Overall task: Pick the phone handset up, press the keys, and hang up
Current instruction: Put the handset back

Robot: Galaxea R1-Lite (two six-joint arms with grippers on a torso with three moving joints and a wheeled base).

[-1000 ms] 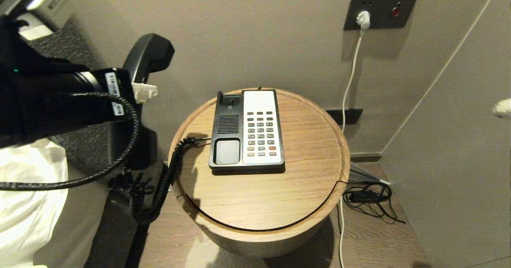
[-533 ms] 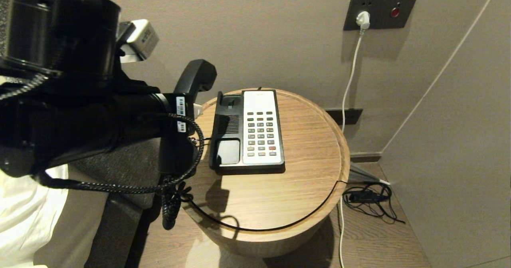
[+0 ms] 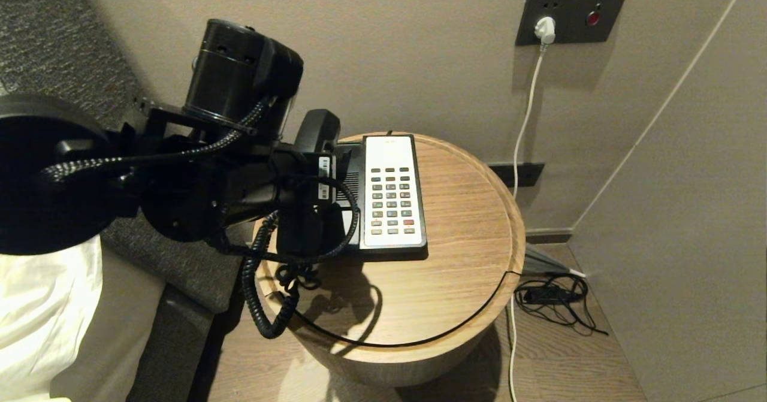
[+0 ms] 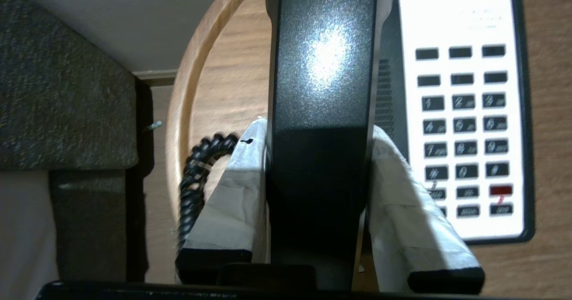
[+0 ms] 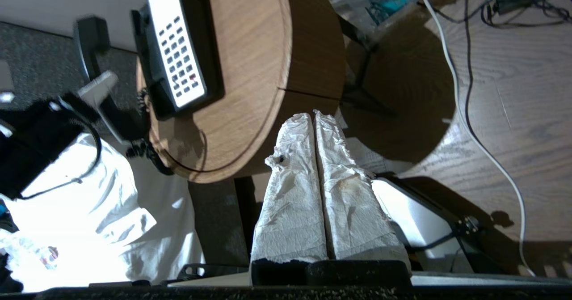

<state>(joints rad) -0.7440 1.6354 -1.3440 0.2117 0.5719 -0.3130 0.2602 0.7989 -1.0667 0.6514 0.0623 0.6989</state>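
Within the last second the left gripper (image 4: 319,175), clamped on the phone handset (image 4: 321,67), carried it from 9 o'clock of the round table (image 3: 467,270) to above the cradle, beside the keys (image 3: 392,201); hanging up seems near. The right gripper (image 5: 315,166) is moving with fingers together, holding nothing.

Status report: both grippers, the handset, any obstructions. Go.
Left gripper shut on phone handset, above the phone base cradle side. Right gripper shut, empty, off the round table. Keys uncovered. Coiled cord hangs over table edge.
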